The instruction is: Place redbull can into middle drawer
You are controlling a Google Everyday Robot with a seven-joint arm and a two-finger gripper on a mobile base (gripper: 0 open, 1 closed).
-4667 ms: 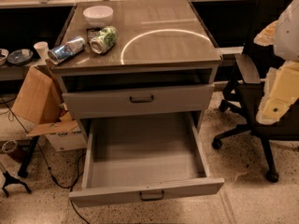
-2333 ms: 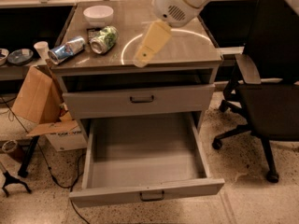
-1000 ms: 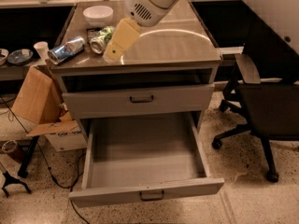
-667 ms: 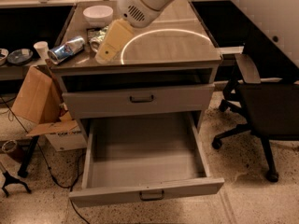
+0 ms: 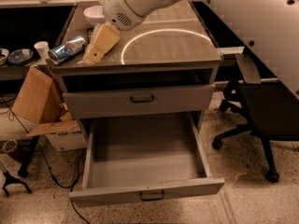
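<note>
Redbull can (image 5: 67, 49) lay on its side at the left edge of the table (image 5: 168, 45), untouched. Its long axis ran roughly 8 to 2 o'clock in the camera view, with the top end toward 8.

Claw (image 5: 92, 56) hung just beside the can on its 3 o'clock side, so from the claw the can sat at about 9 o'clock. The tip pointed down toward 7 and was near the can's right end but not on it. I could not tell whether the claw was apart or together; it read as one pale block. Only one arm here, so no choice of side.

I judged the grasp would need the claw brought across the can's short width, not along its length.

Middle drawer (image 5: 149, 193) stood pulled fully out at about 5 o'clock from the can and well below it, tray bare. The drawer above (image 5: 140, 99) was nearly closed.

Against 0.7 s ago, the claw had shifted toward 8 o'clock, closer to the can, and now hid the green-and-white can I had seen earlier. The can had not moved and the drawer stood unchanged.
</note>
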